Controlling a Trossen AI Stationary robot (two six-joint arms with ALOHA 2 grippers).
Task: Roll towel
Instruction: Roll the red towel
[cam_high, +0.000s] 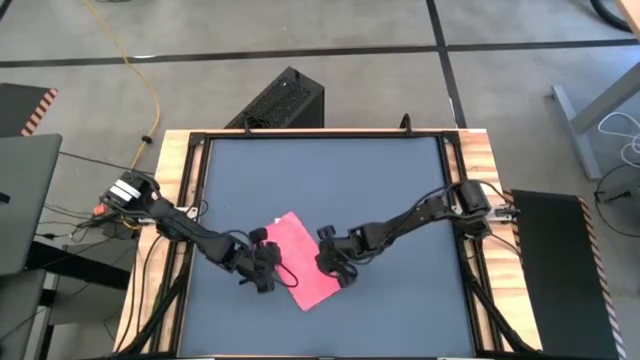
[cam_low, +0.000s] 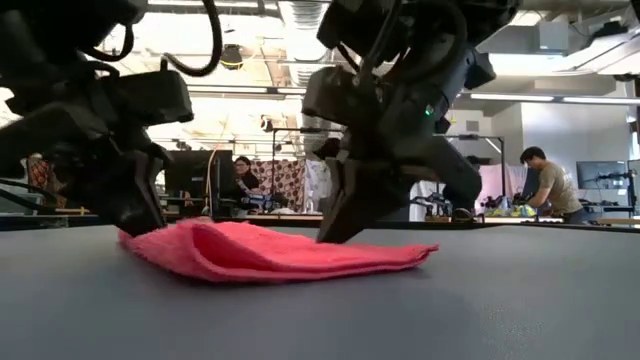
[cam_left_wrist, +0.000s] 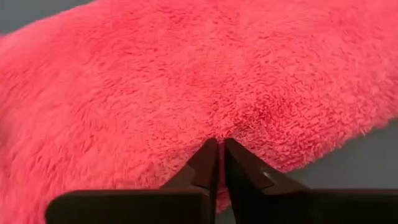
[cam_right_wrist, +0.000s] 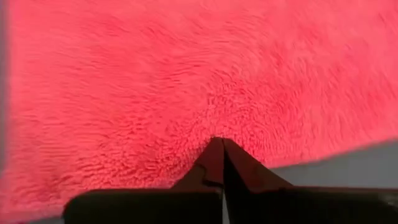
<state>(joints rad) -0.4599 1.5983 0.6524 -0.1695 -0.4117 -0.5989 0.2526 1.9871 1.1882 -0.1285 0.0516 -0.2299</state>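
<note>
Towel (cam_high: 304, 262), fuzzy pink-red cloth folded flat, lies near the dark table's (cam_high: 330, 180) front middle. Left gripper (cam_left_wrist: 219, 144) and right gripper (cam_right_wrist: 222, 143) each pinch an edge; both arms hide its side edges.

One towel (cam_high: 304, 259), pink-red, on surface (cam_high: 320, 180). One surface, dark top with wooden edge. Two arms, one end effector each: left end effector (cam_high: 264, 277), right end effector (cam_high: 334, 267). Two dark fingers (cam_left_wrist: 202, 165) on left one in its wrist view; two on right one likewise. One black box (cam_high: 280, 101) on floor beyond surface. One yellow cable (cam_high: 140, 70) on floor. Two people (cam_low: 550, 185) in room behind, low view; second person (cam_low: 243, 178) seated near monitors.
</note>
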